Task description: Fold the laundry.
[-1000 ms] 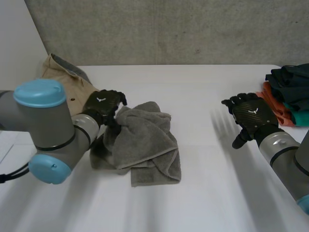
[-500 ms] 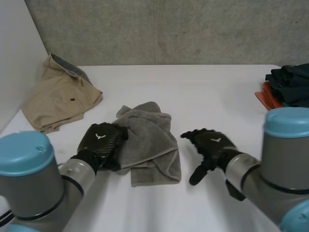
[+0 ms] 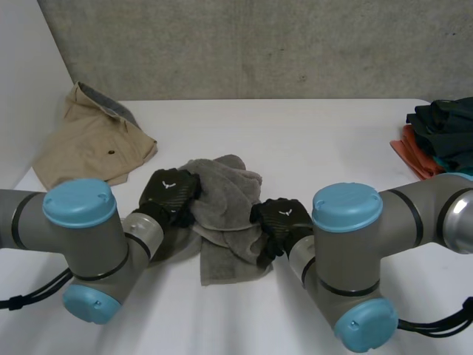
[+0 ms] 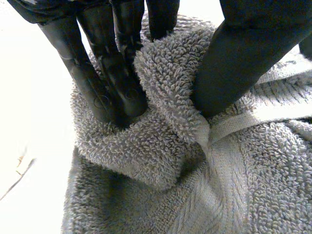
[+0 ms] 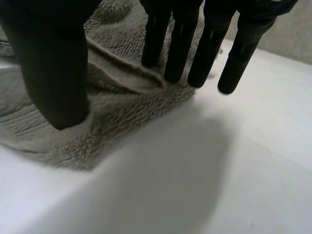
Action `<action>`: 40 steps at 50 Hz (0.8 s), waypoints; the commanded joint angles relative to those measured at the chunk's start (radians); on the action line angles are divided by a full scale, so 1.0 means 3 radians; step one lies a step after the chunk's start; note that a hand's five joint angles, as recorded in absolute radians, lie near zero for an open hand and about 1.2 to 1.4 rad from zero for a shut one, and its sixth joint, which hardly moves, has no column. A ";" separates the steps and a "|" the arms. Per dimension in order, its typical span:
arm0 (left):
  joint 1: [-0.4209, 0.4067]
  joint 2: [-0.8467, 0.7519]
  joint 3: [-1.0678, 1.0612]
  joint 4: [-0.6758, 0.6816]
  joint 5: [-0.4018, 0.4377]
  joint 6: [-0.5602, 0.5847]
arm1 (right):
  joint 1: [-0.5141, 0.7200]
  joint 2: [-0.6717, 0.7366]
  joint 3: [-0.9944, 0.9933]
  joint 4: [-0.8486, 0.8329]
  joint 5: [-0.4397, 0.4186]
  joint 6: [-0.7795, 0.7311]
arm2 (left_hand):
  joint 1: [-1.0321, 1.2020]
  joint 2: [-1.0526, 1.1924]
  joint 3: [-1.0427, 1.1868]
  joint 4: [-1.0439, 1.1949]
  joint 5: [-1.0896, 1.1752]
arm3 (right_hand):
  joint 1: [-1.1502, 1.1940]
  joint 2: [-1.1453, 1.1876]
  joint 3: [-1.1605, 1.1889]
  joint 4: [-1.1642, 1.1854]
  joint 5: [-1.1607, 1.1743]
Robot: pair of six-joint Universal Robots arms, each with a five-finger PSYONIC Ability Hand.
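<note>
A crumpled grey towel [image 3: 229,203] lies in the middle of the white table [image 3: 325,140]. My left hand [image 3: 168,194] is at its left side. In the left wrist view its fingers [image 4: 114,78] and thumb [image 4: 241,58] pinch a raised fold of the towel [image 4: 165,83] between them. My right hand [image 3: 281,220] rests on the towel's right edge. In the right wrist view its thumb [image 5: 56,68] presses down on the towel [image 5: 122,100], and its straight fingers [image 5: 180,44] touch a hemmed fold beyond it.
A beige garment [image 3: 92,144] lies loose at the back left of the table. A stack of folded dark, orange and teal clothes [image 3: 440,140] sits at the right edge. Both arms' grey joints crowd the near side.
My right hand swept in from the far right onto the towel's right edge, its fingers closing somewhat. My left hand shifted along the towel's left side and closed on a fold.
</note>
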 commanded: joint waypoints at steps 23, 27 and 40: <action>0.0279 0.1820 0.0513 -0.1007 0.0006 -0.0006 | -0.0806 -0.1979 -0.0403 0.0187 -0.0422 -0.1402 | 0.0983 0.0770 0.0698 0.0670 0.0919 | 0.2548 0.2539 0.2546 0.2551 0.2557; 0.0320 0.1688 0.0519 -0.1325 0.0011 -0.0001 | -0.0821 -0.1990 -0.0505 0.0566 -0.0488 -0.1499 | 0.0983 0.0770 0.0698 0.0670 0.0919 | 0.2548 0.2539 0.2546 0.2551 0.2557; 0.0290 0.0200 0.0749 -0.1372 -0.0040 0.0111 | -0.0837 -0.0845 -0.0219 0.0730 -0.0581 -0.1484 | 0.0983 0.0770 0.0698 0.0670 0.0919 | 0.2548 0.2539 0.2546 0.2551 0.2557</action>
